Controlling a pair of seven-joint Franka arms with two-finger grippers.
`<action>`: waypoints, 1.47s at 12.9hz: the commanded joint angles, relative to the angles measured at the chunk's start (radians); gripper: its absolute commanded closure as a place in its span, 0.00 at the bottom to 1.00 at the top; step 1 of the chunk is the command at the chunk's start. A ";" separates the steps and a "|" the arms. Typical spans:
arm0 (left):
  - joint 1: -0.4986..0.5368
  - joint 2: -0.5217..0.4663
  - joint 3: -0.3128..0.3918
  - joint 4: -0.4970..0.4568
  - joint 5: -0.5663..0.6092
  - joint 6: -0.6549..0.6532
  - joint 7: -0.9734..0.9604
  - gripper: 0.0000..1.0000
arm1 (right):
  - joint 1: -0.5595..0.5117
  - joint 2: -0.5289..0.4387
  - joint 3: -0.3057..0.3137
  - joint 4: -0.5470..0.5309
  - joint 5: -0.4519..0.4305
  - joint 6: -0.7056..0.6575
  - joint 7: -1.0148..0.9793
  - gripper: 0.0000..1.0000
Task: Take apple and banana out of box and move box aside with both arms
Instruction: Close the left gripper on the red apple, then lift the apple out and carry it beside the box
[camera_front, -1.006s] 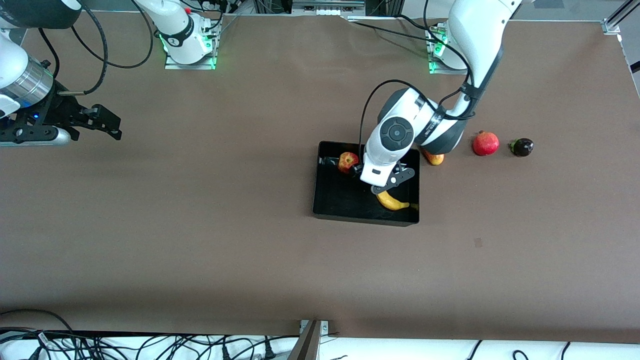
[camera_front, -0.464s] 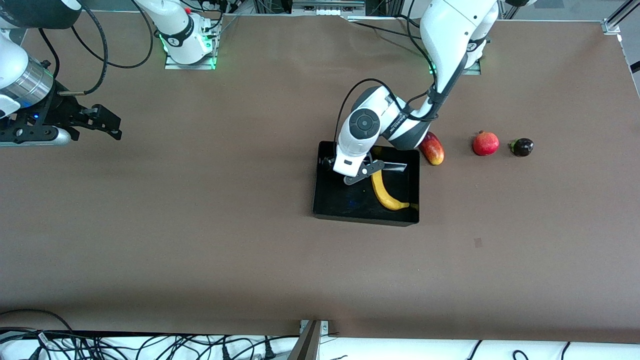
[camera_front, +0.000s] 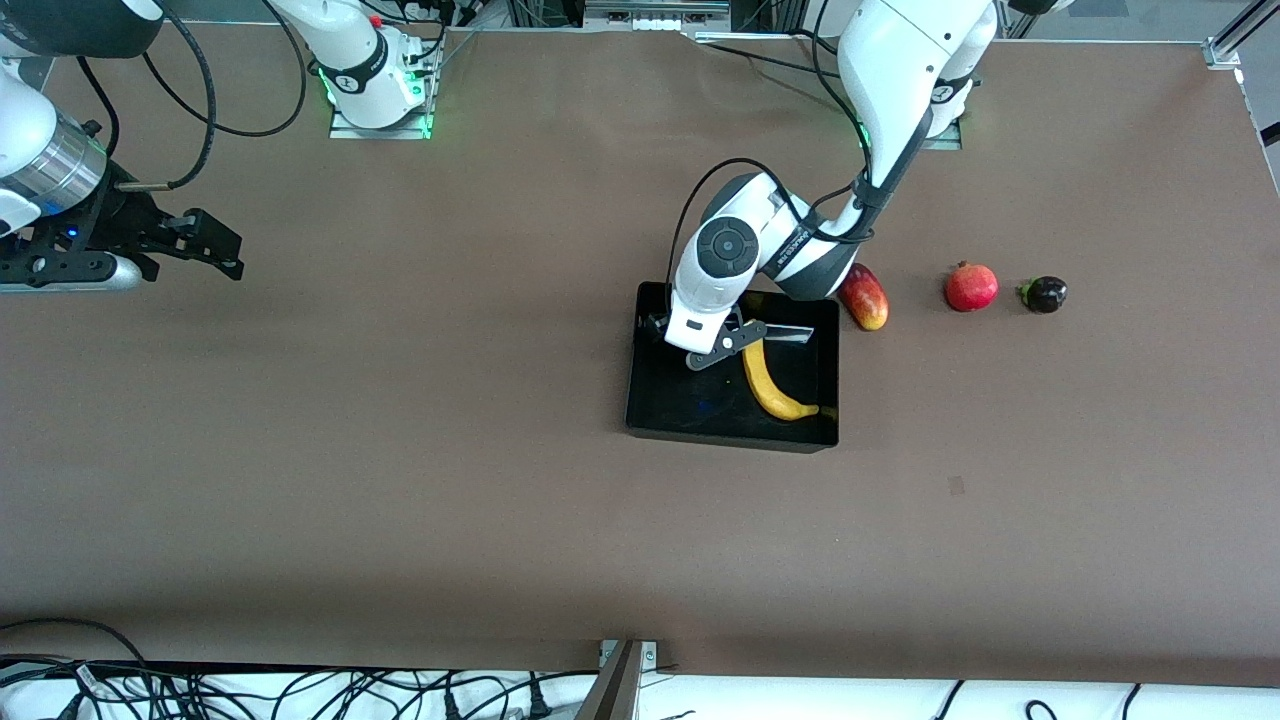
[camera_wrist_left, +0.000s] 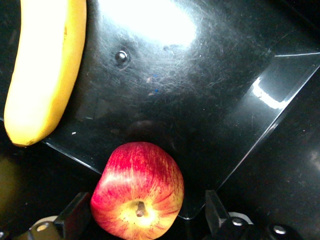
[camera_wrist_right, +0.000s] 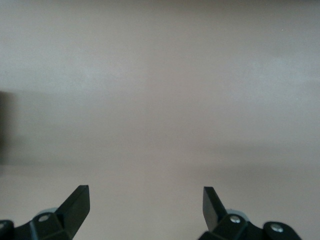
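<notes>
The black box (camera_front: 680, 405) sits mid-table. The yellow banana (camera_front: 770, 385) lies in it by the wall toward the left arm's end. The apple is hidden under the left hand in the front view. In the left wrist view the red-and-yellow apple (camera_wrist_left: 137, 192) rests on the box floor (camera_wrist_left: 175, 90), stem up, with the banana (camera_wrist_left: 45, 70) beside it. My left gripper (camera_front: 705, 345) is low inside the box, open, its fingers either side of the apple (camera_wrist_left: 145, 205) without gripping it. My right gripper (camera_front: 215, 250) waits open and empty over bare table (camera_wrist_right: 145, 197) at the right arm's end.
A red-yellow mango (camera_front: 865, 297) lies just outside the box toward the left arm's end. A red pomegranate (camera_front: 971, 287) and a small dark round fruit (camera_front: 1044, 294) lie in a row past it. Cables hang along the table's near edge.
A second ago my left gripper was over the banana; it has moved across the box onto the apple, which it now covers. Over the last half second it has held still. The right arm has not moved.
</notes>
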 joint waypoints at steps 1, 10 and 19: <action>-0.010 0.049 0.008 0.009 0.019 0.044 -0.019 0.25 | -0.014 0.001 0.013 0.010 -0.005 -0.008 -0.005 0.00; 0.018 -0.040 0.007 0.025 0.020 -0.130 0.014 0.92 | -0.012 0.001 0.013 0.010 -0.005 -0.005 -0.005 0.00; 0.484 -0.172 0.057 0.032 0.155 -0.479 0.741 0.90 | -0.012 0.001 0.013 0.010 -0.004 -0.007 -0.002 0.00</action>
